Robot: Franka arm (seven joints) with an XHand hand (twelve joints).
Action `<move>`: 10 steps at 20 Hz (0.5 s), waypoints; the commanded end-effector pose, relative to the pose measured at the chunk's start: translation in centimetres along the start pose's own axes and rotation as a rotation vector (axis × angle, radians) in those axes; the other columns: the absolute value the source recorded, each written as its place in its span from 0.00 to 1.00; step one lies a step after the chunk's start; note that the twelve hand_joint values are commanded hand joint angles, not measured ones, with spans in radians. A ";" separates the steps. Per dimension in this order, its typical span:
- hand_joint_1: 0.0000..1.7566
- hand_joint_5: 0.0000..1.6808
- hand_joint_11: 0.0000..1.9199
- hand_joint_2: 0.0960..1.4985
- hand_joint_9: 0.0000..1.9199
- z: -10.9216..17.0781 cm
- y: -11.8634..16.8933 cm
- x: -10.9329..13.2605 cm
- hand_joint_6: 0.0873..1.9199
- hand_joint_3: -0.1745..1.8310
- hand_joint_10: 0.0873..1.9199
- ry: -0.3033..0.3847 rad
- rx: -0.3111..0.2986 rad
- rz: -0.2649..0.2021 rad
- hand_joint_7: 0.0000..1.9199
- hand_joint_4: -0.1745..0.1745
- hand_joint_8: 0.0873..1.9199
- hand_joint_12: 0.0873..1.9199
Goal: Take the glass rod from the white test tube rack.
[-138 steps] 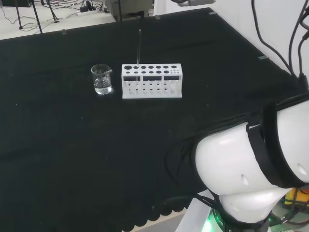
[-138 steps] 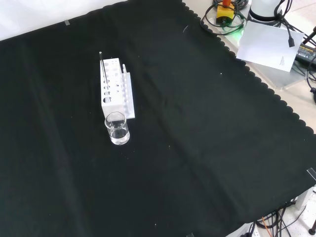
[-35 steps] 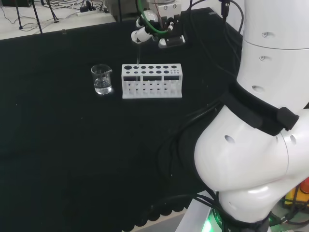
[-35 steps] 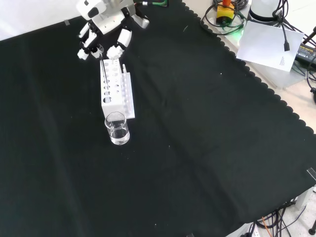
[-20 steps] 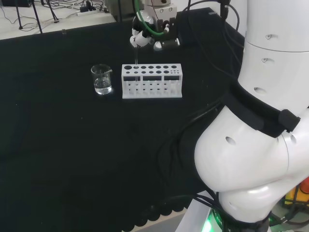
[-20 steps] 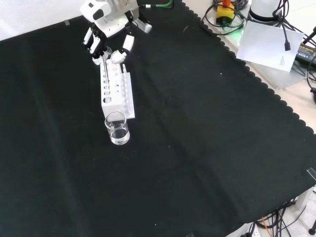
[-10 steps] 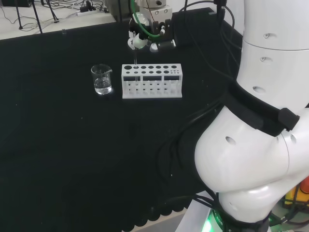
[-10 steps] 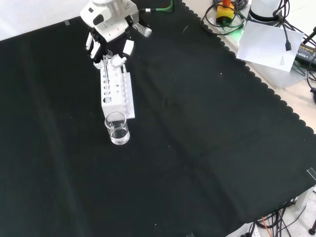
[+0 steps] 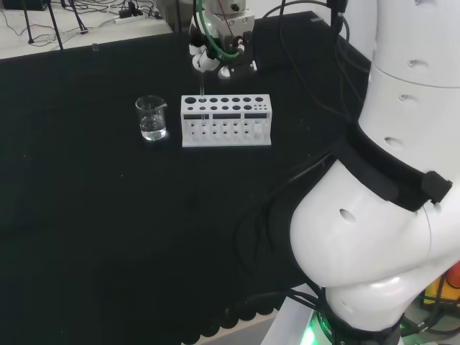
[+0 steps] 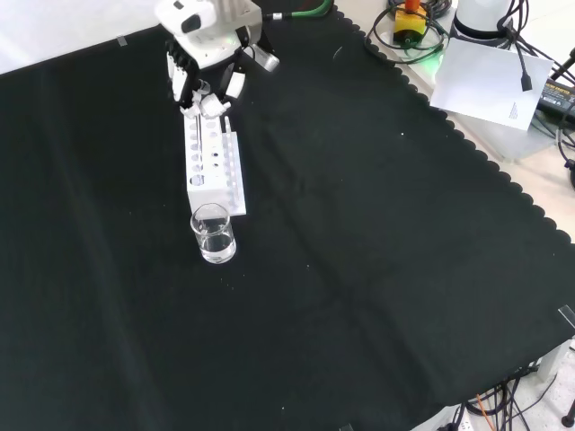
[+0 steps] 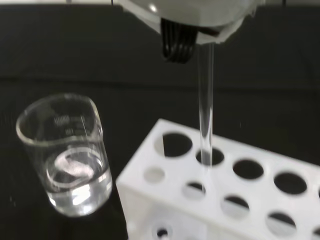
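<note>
wrist view: thin clear glass rod (image 11: 206, 100) stands upright in the white test tube rack (image 11: 220, 200), directly under the robot hand (image 10: 208, 79), whose fingers curl round its top.

Head view looks over the arm; front view faces it from above (both show the rack (image 9: 226, 121)).

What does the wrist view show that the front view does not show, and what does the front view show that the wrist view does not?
Wrist view alone: the glass rod passes down into a hole in the top of the white test tube rack, near the rack's beaker end.

Front view alone: the hand with fingers curled over the rack, much of the black cloth, and a white paper beyond its edge.

Both: the rack and the beaker beside it, holding some clear liquid.
</note>
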State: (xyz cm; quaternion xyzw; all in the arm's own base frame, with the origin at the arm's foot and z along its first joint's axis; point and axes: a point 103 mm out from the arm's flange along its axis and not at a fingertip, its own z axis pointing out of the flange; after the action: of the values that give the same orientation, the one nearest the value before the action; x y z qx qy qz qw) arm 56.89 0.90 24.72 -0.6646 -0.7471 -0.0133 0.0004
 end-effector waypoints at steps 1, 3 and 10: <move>0.75 0.67 0.73 0.40 0.85 -3.7 0.1 1.7 0.35 0.46 0.40 -0.004 -0.110 -0.023 0.66 0.00 0.49 0.47; 0.75 0.67 0.73 0.41 0.85 -4.7 0.1 1.6 0.33 0.45 0.39 -0.005 -0.112 -0.020 0.66 0.00 0.48 0.48; 0.75 0.69 0.73 0.42 0.85 -7.6 -0.3 1.0 0.28 0.42 0.39 -0.017 -0.063 -0.002 0.65 0.00 0.50 0.51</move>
State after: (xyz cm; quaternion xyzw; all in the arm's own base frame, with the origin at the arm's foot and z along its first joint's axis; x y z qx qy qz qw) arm 56.68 2.00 30.00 -0.6595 -0.7494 -0.0471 -0.0347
